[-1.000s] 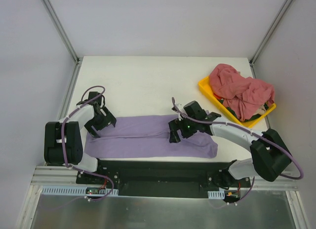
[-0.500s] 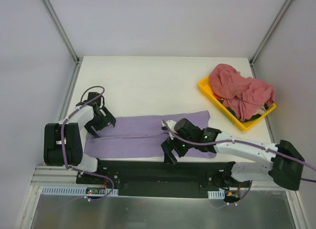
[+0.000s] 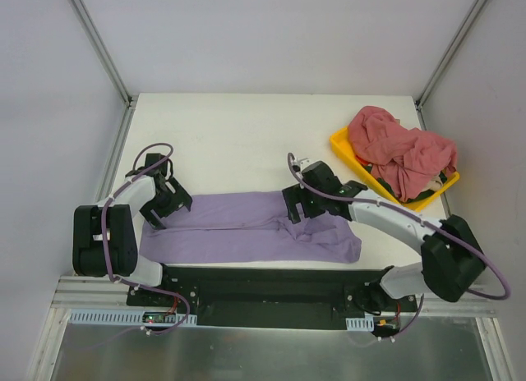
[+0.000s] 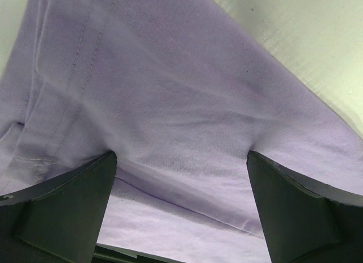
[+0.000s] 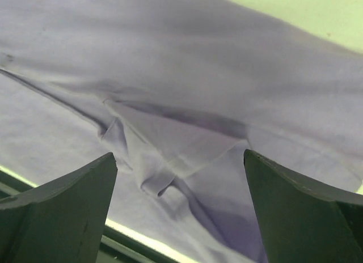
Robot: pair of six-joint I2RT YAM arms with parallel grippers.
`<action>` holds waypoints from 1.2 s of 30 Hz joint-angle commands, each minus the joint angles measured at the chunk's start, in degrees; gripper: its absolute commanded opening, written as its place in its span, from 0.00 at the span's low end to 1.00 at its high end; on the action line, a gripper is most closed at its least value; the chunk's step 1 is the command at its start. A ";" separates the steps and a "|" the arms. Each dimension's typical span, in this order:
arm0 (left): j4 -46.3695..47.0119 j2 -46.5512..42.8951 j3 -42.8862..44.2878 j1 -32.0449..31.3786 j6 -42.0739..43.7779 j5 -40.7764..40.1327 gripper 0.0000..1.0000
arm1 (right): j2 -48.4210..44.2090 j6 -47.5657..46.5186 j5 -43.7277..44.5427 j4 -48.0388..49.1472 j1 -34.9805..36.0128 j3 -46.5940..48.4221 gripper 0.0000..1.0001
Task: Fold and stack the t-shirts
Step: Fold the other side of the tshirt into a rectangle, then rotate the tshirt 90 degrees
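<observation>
Lavender t-shirt (image 3: 238, 229) is laid out as a long band along the 6 o'clock edge of the counter (image 3: 238, 143), running from 9 o'clock to 3 o'clock. The left jaws are over its 9 o'clock end, spread wide. In the left wrist view both fingers (image 4: 62, 206) are low on the purple cloth with nothing pinched between them. The right jaws stand over the middle of the shirt, a touch toward 3 o'clock, and they gape wide too. Between its fingers (image 5: 57, 212) there is a small rumpled fold of fabric, lying loose. Up at 2 o'clock, the pink-red t-shirts (image 3: 399, 151) sit heaped in the yellow tray (image 3: 345, 151), spilling over its rim, well apart from the left arm.
</observation>
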 commanded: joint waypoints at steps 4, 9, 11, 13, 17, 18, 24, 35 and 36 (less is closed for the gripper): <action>1.71 0.91 -1.95 0.64 0.99 -0.47 0.99 | 11.45 -12.20 -7.77 2.90 -1.19 6.41 0.96; 1.71 1.18 -1.86 0.64 1.17 -0.56 0.99 | 13.58 -10.98 -17.61 0.09 -1.19 5.90 0.96; 1.71 1.18 -1.86 0.64 1.00 -0.73 0.99 | 12.09 -8.70 -21.56 -1.40 -0.75 4.40 0.96; 1.71 1.18 -1.78 0.64 1.08 -0.73 0.99 | 9.46 -6.94 -26.30 -3.33 1.00 3.43 0.97; 1.80 1.18 -1.86 0.55 1.17 -0.91 0.99 | 2.60 -3.34 -30.53 -7.99 11.79 4.04 0.96; 1.80 1.09 -1.86 0.55 1.00 -0.99 0.99 | 1.37 -1.93 -32.46 -8.70 13.82 4.39 0.96; 1.80 1.18 -1.86 0.64 0.99 -1.17 0.99 | -7.25 0.98 -17.67 -10.90 17.97 4.22 0.96; 1.71 1.00 -1.86 0.64 0.91 -0.91 0.99 | -1.03 3.79 2.86 -8.10 17.71 2.11 0.96; 1.71 1.00 -1.95 0.81 0.91 -0.99 0.99 | -0.23 5.01 3.63 -7.57 17.62 2.20 0.96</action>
